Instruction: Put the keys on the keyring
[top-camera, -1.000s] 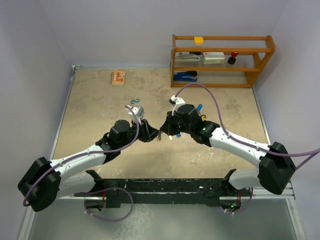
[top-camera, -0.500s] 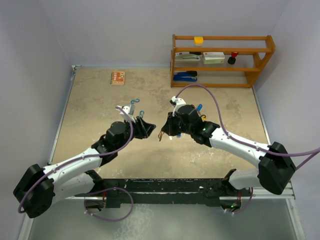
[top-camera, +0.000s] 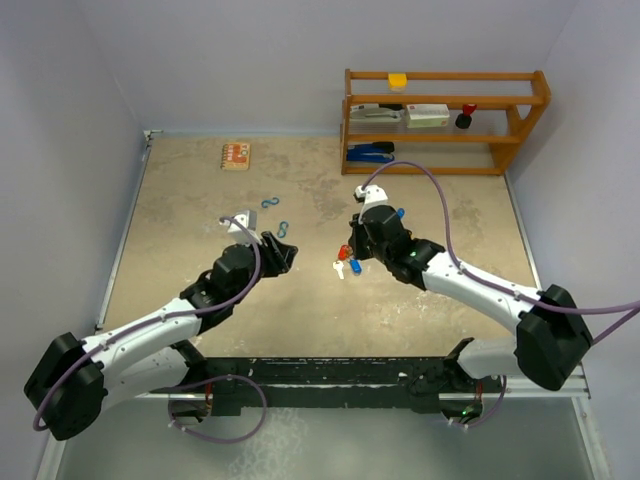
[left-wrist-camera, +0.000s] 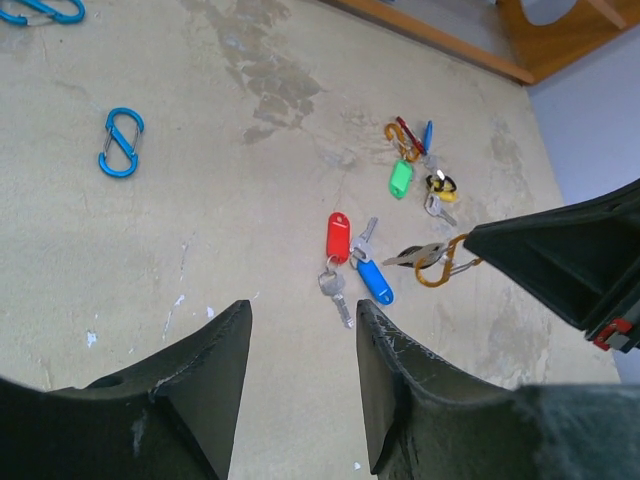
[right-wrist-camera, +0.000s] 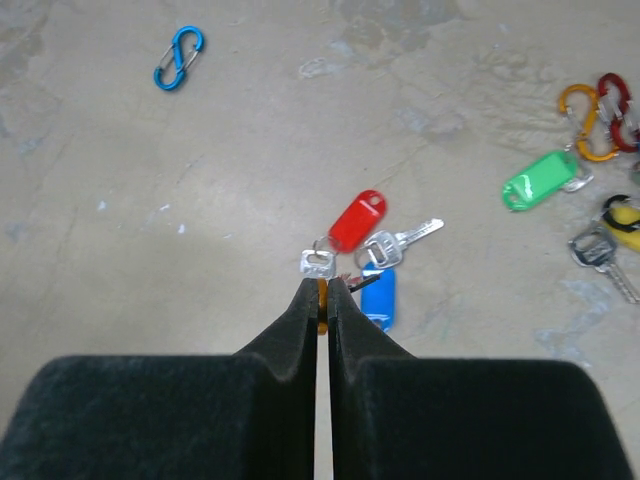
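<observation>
My right gripper (right-wrist-camera: 322, 285) is shut on an orange keyring (left-wrist-camera: 440, 268), low over the table. A silver key (left-wrist-camera: 410, 256) hangs from that ring. Just beyond the tips lie a red-tagged key (right-wrist-camera: 357, 220) and a blue-tagged key (right-wrist-camera: 379, 295). A green-tagged key (right-wrist-camera: 540, 180) and a yellow-headed key (right-wrist-camera: 625, 215) lie further right. My left gripper (left-wrist-camera: 300, 320) is open and holds nothing. It is drawn back to the left of the keys (top-camera: 345, 262), apart from the right gripper (top-camera: 358, 255).
Blue S-shaped clips (top-camera: 268, 204) (top-camera: 283, 227) lie behind the left gripper (top-camera: 285, 245). Orange and red clips (right-wrist-camera: 585, 110) lie by the green tag. A wooden shelf (top-camera: 445, 120) stands at the back right, and a small orange notebook (top-camera: 235, 155) at the back left.
The left gripper has opened and pulled back to the left, away from the right gripper. The right gripper has shifted right and stays shut on the ring. The red and blue keys now show.
</observation>
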